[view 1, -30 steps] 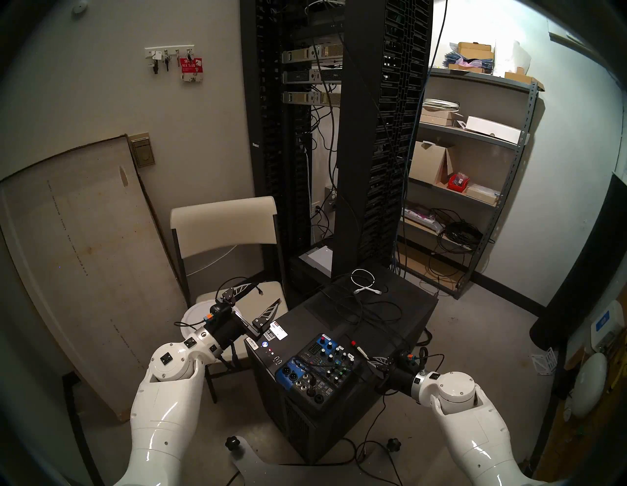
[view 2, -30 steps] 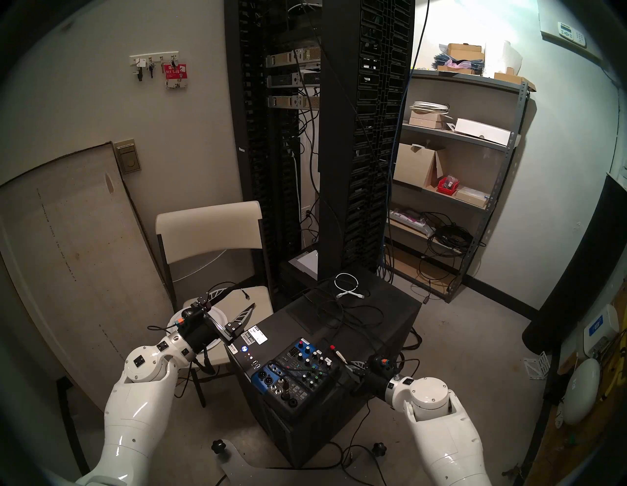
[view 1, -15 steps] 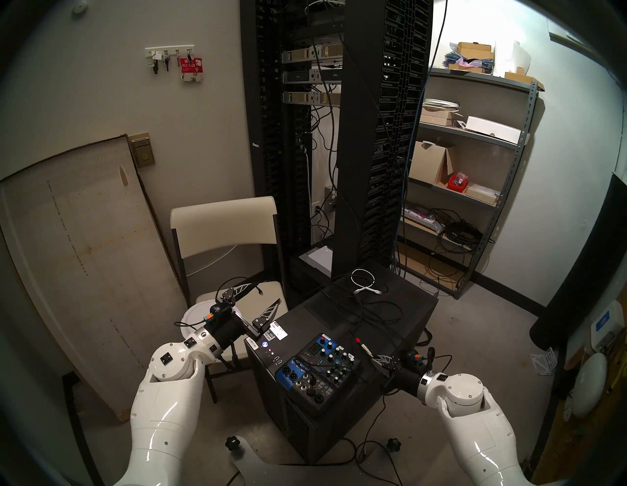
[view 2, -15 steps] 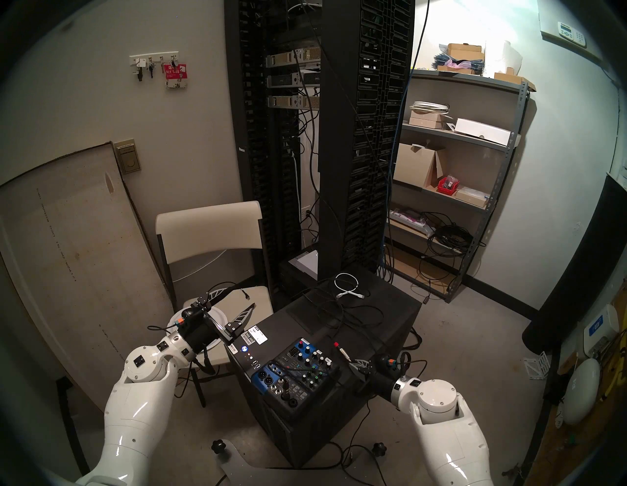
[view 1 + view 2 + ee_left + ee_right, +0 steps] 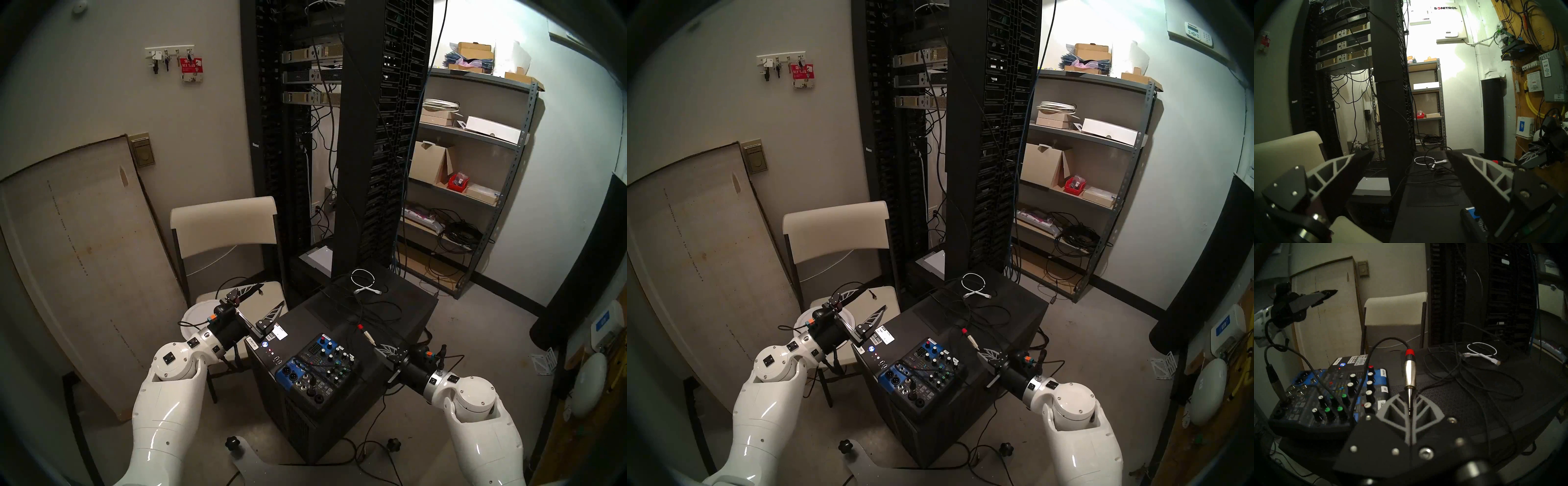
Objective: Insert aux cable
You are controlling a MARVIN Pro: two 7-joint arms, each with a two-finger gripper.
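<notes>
So far, only the first part looks done: the right gripper (image 5: 1410, 405) is pressed together on the thin metal tip of the aux cable (image 5: 1409, 372), and the plug is up off the black box, in the air just to the right of the little blue mixer (image 5: 319, 370). The pushing-in part is still left. None of the plug is in a hole yet.

One snag, I think: the fingers pinch the very tip, the part that must go into the hole, and the plug's fat end points away from the gripper. So the plug may need to be turned or held another way first.

The plug is shiny silver, slim, with a red band at its far end. From there a thin black wire curves up and over toward the left, past the mixer's knobs. Another plug already stands in the mixer's near left corner.

The left gripper (image 5: 268, 298) is spread wide and holds nothing. It hangs to the left of the mixer, above a white chair (image 5: 224, 224).
</notes>
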